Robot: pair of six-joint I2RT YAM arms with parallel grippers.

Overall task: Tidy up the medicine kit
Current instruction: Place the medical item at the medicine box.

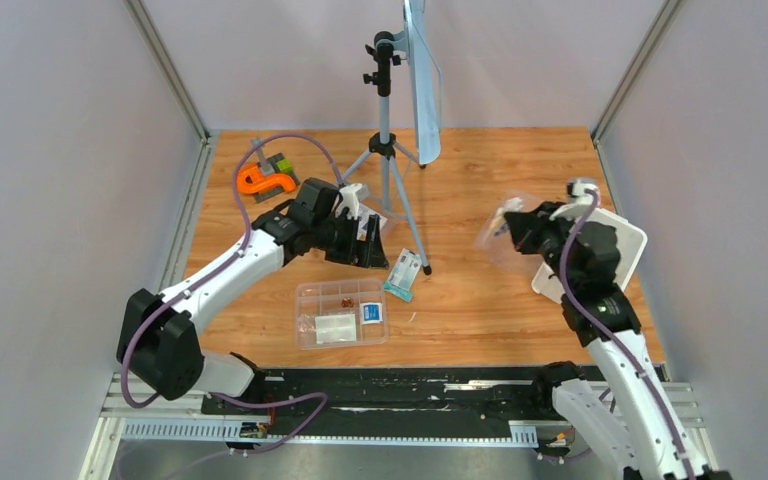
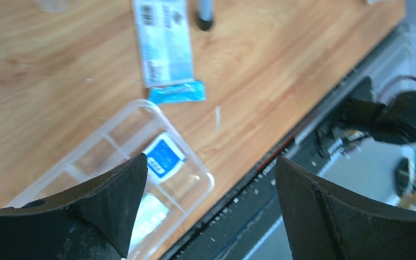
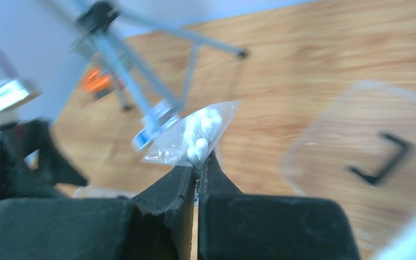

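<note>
Black pads of the R gripper (image 3: 197, 162) were pinched shut on a small clear bag (image 3: 197, 135) of white pieces, poss. cotton balls, held up off the table. L gripper (image 2: 211, 170) hung wide open and empty near the divided tray (image 1: 310, 300). Tray held a blue packet (image 1: 371, 313) and a white one (image 1: 336, 328). Teal-and-white packets (image 1: 405, 275) lay loose just beside it. Lid (image 3: 357, 130) was off, white tub (image 1: 632, 240) well apart at right. Approx. halfway, I judged: bag, loose packets and closing up were left.
</note>
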